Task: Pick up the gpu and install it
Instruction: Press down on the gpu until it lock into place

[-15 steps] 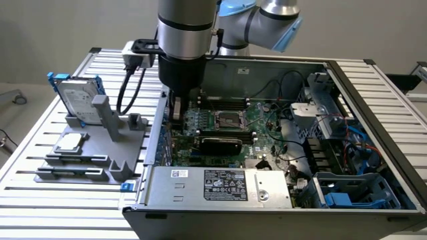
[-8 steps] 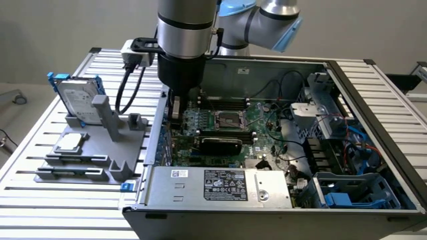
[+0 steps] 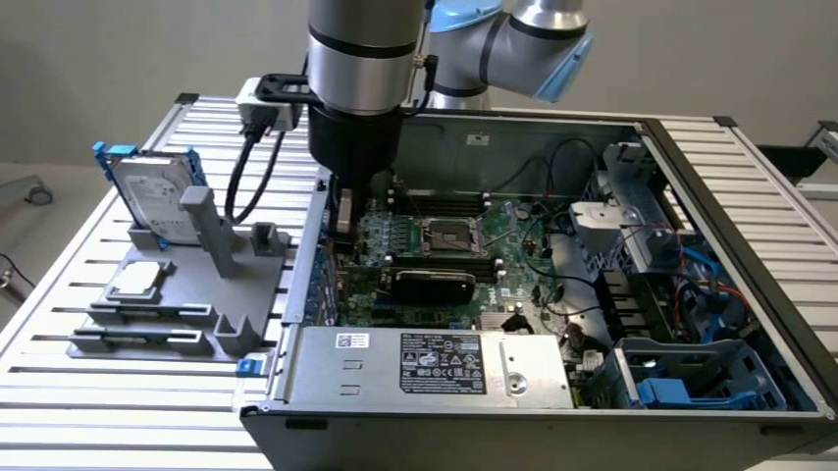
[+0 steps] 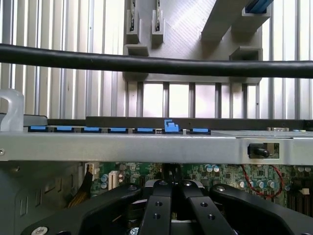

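While the claw (image 3: 344,228) (image 4: 171,185) hangs pinched narrow and seemingly empty inside the computer case (image 3: 433,432), the gpu (image 3: 433,285) sits nearby on the green board, apparently slotted in; the install looks nearly finished.

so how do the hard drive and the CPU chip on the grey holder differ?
The hard drive stands upright on edge in a blue frame; the CPU chip lies flat with no frame. The hard drive is much larger and rectangular; the CPU chip is small and square. Both are silver and sit on the grey holder beside the computer case.
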